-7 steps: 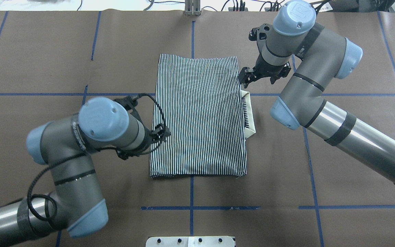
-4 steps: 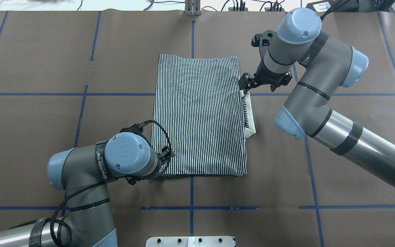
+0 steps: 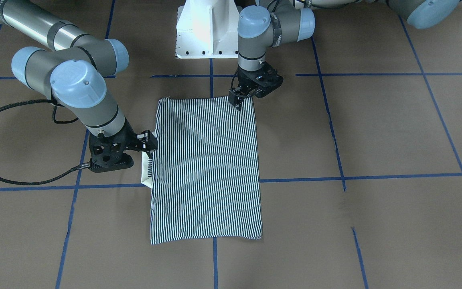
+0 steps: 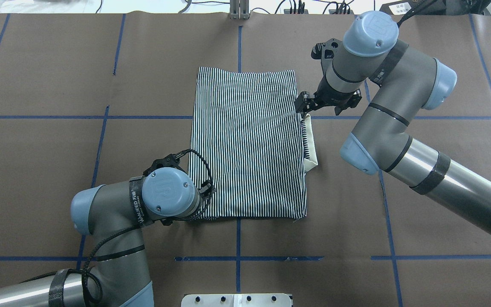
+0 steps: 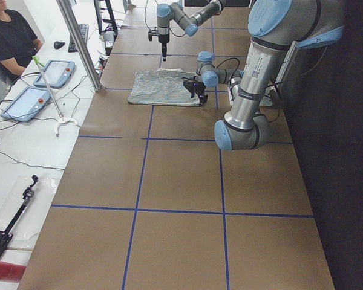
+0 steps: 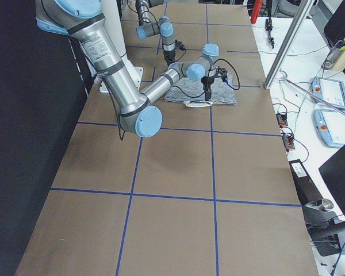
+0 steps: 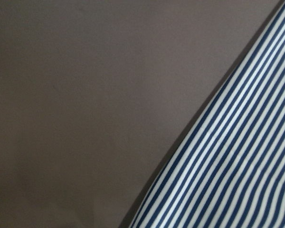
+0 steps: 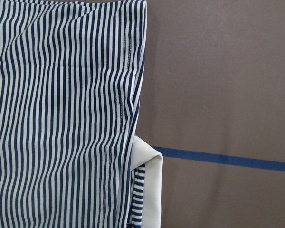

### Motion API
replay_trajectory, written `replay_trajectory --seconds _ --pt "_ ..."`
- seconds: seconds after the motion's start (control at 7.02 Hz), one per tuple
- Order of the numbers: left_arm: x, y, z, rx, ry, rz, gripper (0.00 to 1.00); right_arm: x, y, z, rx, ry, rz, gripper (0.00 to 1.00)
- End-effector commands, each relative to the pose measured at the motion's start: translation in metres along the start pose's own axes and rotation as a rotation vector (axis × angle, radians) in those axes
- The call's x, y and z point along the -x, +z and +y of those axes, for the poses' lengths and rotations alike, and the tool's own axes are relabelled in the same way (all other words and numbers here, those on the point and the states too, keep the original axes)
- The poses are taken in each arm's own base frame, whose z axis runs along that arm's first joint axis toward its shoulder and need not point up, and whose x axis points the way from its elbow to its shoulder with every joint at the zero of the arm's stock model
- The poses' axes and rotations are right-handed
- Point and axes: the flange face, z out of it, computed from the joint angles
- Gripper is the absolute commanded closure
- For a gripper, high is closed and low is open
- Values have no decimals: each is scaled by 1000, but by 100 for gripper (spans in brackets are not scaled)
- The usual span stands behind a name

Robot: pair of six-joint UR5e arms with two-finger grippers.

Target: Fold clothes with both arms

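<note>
Shirt [image 4: 245, 145] in thin navy-and-white stripes lies folded into a tall rectangle at the middle of the overhead frame, flat on the brown table [image 4: 49, 64]. Its cream collar [image 4: 312, 143] pokes out along the cloth's right edge, just below a blue tape line [image 4: 441, 117]. The right gripper [image 4: 303, 106] comes in from the upper right and points down at that same edge, right above the collar, its tips well above the cloth. Its fingers are spread wide, not pinching the fabric. In the front-facing view the left gripper [image 3: 238, 103] hangs below the white base [image 3: 203, 32] with its tip at the shirt's upper right corner. In the overhead frame that is the lower left corner, where the arm's own wrist covers it. Its fingers are still wide open, just starting to close, and do not grip the cloth yet. The left wrist view shows stripes filling the lower right and bare table elsewhere, while the right wrist view shows stripes on the left, with the collar at bottom centre
</note>
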Motion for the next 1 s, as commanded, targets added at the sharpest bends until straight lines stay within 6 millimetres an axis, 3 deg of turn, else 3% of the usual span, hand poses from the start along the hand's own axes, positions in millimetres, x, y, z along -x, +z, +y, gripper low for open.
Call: replay_trajectory --seconds 0.0,0.14,0.29,0.86 --pt "-3 -1 1 3 3 3 55 1 -3 1 -3 -2 -3 0" --pt "-1 1 1 0 8 1 91 2 -4 1 -4 11 -4 0" --pt "-2 0 2 0 6 1 100 5 -14 5 -7 36 -11 0" --pt "-1 -17 0 9 128 19 100 13 -18 11 6 64 -2 0"
